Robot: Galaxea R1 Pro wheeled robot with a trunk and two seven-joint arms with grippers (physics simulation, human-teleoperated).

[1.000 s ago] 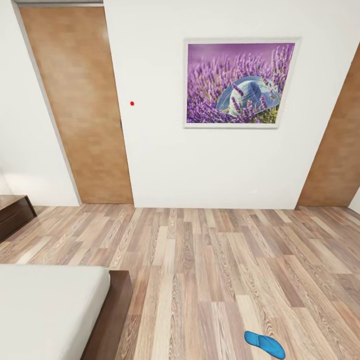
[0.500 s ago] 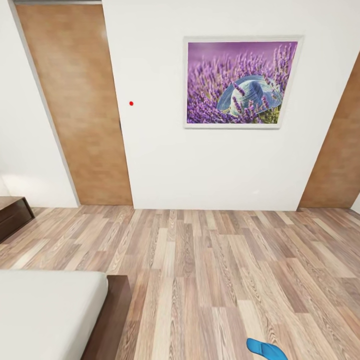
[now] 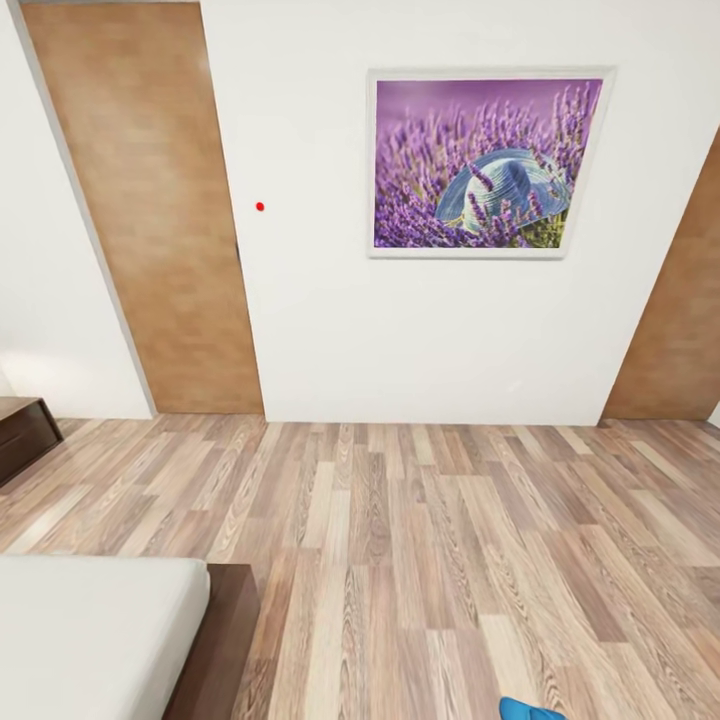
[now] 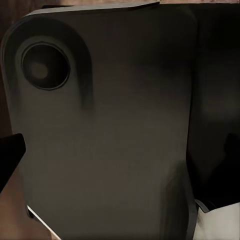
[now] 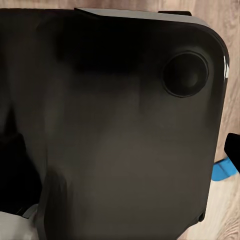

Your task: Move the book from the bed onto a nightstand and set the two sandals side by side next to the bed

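1. A blue sandal point(image 3: 530, 710) is lying on the wood floor point(image 3: 420, 540), right of the bed point(image 3: 95, 630)
2. My wrist cameras are facing dark robot housing point(image 4: 110, 130), so I cannot tell my grippers' state

Both wrist cameras face a dark rounded robot panel point(image 4: 110, 130) close up.

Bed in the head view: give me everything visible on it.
The bed shows as one corner at the lower left of the head view. A plain pale grey-white mattress, smooth and with rounded edges, lies flat on a dark brown wooden base that juts out past it at the foot. The base sits on the wood-plank floor. Nothing lies on the visible stretch of mattress.
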